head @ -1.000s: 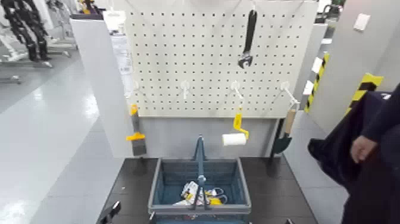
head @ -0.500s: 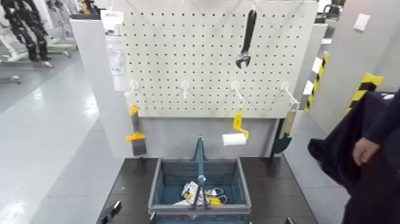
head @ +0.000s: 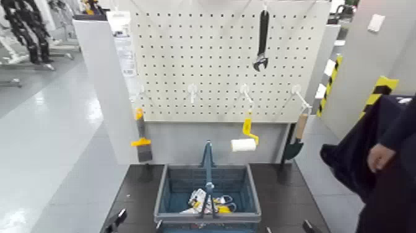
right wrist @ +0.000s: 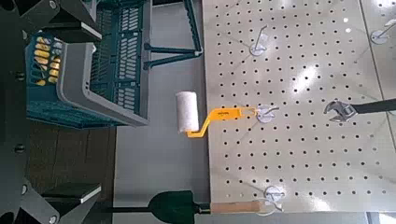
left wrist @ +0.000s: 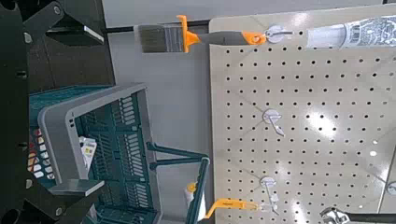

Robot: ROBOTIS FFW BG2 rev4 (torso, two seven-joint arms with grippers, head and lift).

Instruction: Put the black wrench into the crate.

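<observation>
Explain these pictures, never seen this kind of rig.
It's a two-armed robot. One picture looks forward and down from its head; the other two come from cameras on its left and right wrists. The left pincer and right pincer are near the crate, both open and holding nothing. The crate, with small items inside, sits on a dark surface. Behind it is a pegboard; the black wrench, a brush, a paint roller and a trowel hang there.
</observation>
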